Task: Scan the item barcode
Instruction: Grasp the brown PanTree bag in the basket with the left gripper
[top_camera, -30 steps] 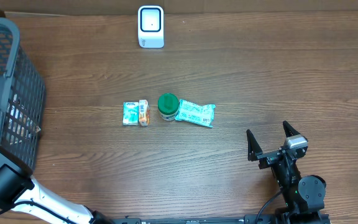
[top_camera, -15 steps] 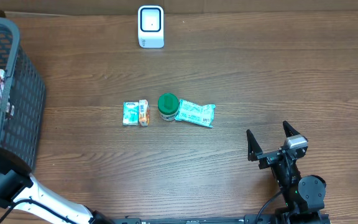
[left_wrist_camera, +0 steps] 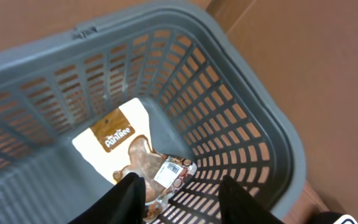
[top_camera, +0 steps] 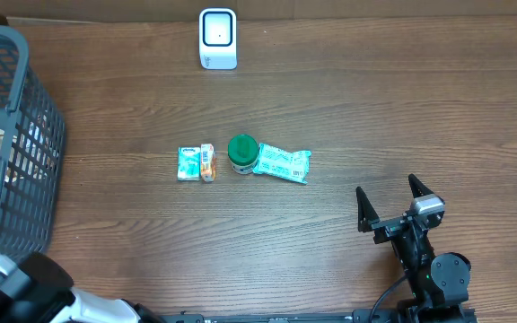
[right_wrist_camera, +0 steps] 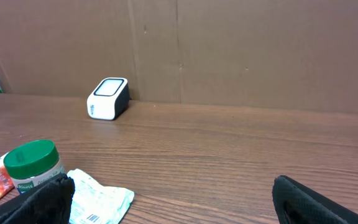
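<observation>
The left gripper (left_wrist_camera: 184, 190) hangs over the basket (top_camera: 34, 135), fingers apart and, it seems, pinching nothing. The brown-white packet (left_wrist_camera: 132, 152) lies inside. The right gripper (top_camera: 386, 190) stands wide open. Next, I judge, the packet in the basket must go to the scanner (top_camera: 217, 38).

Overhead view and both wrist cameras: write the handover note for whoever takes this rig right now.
Left gripper: open, empty, above the basket.
Right gripper: open, empty, parked apart from the items.
A brown-and-white pouch lies in the basket, barcode label up. The scanner stands at the far edge. In a row at centre: small teal packet, orange packet, green-lidded jar, teal wrapper.
Left: the pouch in the basket, still to be scanned.
</observation>
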`<state>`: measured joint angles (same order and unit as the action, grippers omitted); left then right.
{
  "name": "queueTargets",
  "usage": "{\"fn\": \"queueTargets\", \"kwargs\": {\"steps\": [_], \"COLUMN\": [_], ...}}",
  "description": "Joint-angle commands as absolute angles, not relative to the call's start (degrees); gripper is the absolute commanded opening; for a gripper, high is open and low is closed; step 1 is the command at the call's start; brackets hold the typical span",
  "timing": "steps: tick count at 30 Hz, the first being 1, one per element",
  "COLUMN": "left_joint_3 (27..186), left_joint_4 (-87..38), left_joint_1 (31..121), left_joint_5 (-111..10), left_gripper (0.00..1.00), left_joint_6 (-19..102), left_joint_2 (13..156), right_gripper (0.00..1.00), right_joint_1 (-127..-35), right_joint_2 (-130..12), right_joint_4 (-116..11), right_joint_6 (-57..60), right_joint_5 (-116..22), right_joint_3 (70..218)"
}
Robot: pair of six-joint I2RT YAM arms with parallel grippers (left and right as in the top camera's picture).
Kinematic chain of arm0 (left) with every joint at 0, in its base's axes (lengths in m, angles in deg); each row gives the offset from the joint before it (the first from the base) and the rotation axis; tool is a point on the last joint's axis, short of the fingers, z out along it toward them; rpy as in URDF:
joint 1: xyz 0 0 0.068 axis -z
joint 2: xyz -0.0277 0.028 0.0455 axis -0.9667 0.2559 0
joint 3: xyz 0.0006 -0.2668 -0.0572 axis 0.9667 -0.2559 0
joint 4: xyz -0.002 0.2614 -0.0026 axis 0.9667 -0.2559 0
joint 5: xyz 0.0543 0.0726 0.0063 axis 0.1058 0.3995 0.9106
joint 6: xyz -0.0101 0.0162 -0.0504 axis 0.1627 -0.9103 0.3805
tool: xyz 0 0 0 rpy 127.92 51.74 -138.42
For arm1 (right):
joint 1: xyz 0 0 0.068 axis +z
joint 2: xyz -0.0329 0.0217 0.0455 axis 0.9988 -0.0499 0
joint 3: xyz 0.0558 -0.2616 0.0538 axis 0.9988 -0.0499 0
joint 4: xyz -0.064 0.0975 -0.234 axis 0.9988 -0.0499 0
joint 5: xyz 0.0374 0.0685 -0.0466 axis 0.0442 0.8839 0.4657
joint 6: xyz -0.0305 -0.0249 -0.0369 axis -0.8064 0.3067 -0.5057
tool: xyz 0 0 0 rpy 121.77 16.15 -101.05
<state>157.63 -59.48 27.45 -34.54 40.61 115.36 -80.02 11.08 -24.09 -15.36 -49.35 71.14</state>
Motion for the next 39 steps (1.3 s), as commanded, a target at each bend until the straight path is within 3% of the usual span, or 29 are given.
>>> {"fn": "queueTargets", "kwargs": {"steps": [1, 8, 9, 10, 15, 27, 35, 39], "left_joint_3": [156.53, 146.48, 144.82, 143.44, 143.16, 143.16, 142.46, 139.68], "left_joint_4": [-61.56, -60.45, -59.81, -58.85, -55.29, -51.31, -51.29, -50.43], "left_joint_1": [27.62, 27.60, 27.60, 27.86, 29.55, 33.13, 33.55, 33.52], "left_joint_5": [-32.62, -33.06, -33.06, -33.03, -30.83, -22.32, -20.40, -17.58], "left_gripper": [0.47, 0.68, 0.80, 0.86, 0.94, 0.92, 0.70, 0.66], "left_joint_6": [37.92, 42.90, 45.77, 47.99, 53.26, 58.14, 56.48, 56.54], "left_joint_2": [117.13, 123.33, 125.37, 127.62, 134.79, 146.22, 147.22, 147.22], "right_gripper": [1.00, 1.00, 1.00, 1.00, 1.00, 1.00, 1.00, 1.00], "right_joint_1": [-80.09, -80.09, -80.09, -80.09, -80.09, -80.09, -80.09, -80.09], "right_joint_2": [11.49, 11.49, 11.49, 11.49, 11.49, 11.49, 11.49, 11.49], "right_joint_4": [-23.83, -23.85, -23.83, -23.85, -23.83, -23.83, -23.83, -23.85], "right_joint_6": [-15.40, -15.42, -15.42, -15.40, -15.40, -15.42, -15.42, -15.42], "right_joint_5": [-49.11, -49.11, -49.11, -49.11, -49.11, -49.11, -49.11, -49.11], "right_joint_3": [70.53, 70.55, 70.55, 70.55, 70.55, 70.55, 70.55, 70.55]}}
